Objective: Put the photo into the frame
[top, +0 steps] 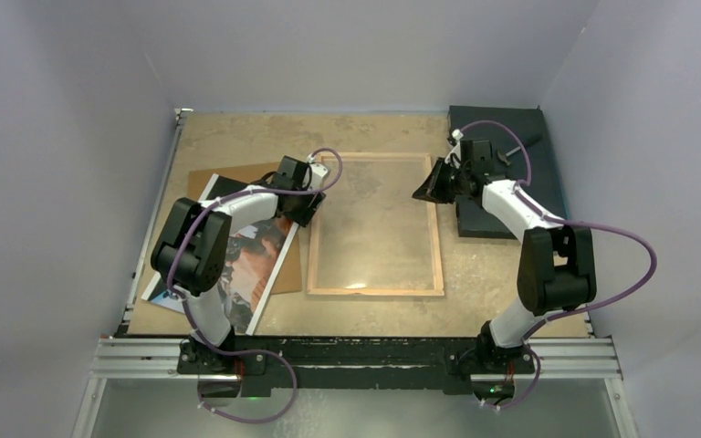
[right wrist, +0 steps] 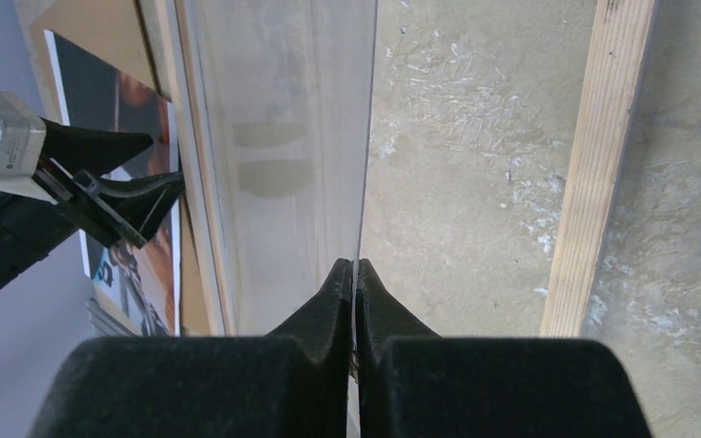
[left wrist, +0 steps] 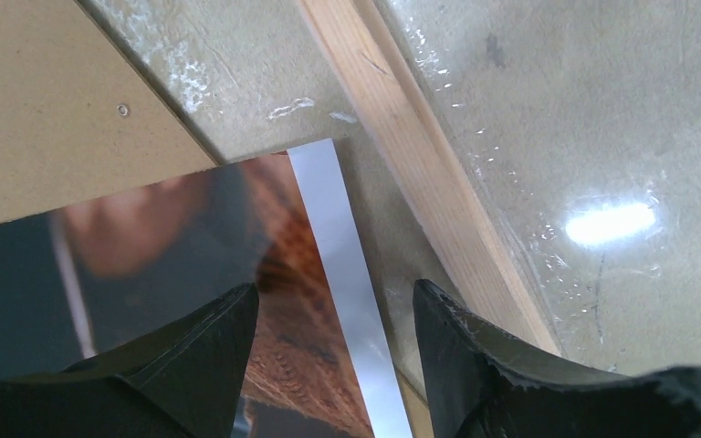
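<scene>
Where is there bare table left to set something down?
Bare: the far strip between the frame and back wall; the near strip between frame and arm rail. Crowded: left, where photo, brown board and left end effector sit beside the frame. Right end effector grips its clear pane.

Photo (top: 260, 260) on board (top: 203, 180), left of frame (top: 374, 292)

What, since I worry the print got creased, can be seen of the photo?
The photo is a glossy print, a dark and orange-brown picture inside a white border, lying flat, picture side up, at the table's left. It sits askew, partly over the brown board, its middle hidden under the left arm. No crease shows. Its far right corner ends just short of the frame's wooden side. The left gripper, open, straddles its right border; contact cannot be told.
</scene>
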Robot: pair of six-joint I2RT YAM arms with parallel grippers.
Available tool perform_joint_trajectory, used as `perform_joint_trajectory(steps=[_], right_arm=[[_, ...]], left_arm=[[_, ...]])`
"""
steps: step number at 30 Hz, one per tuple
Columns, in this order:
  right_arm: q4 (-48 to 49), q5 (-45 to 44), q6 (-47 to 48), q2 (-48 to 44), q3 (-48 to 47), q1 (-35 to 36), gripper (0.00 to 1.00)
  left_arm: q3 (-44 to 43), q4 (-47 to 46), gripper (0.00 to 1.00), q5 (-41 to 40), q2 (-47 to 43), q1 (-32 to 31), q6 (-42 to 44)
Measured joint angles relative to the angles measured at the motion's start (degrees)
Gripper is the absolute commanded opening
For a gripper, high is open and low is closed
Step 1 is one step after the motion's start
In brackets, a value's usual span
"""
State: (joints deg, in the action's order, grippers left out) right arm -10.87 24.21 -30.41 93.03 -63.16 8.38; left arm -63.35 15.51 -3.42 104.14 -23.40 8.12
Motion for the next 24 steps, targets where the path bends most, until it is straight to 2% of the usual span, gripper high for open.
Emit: perform_joint_trajectory(steps=[12,24], right_arm=[[6.5,1.7,-2.1,0.1,4.5,-0.6,0.0],[17.7,8.5,-9.1,0.1,10.7,-2.1,0.0]], left_arm=[[1.2,-2.7,0.61,0.0,-0.3,0.0,0.5],[1.6,-3.3,0.6,-0.8,-0.3,-0.1,0.5]])
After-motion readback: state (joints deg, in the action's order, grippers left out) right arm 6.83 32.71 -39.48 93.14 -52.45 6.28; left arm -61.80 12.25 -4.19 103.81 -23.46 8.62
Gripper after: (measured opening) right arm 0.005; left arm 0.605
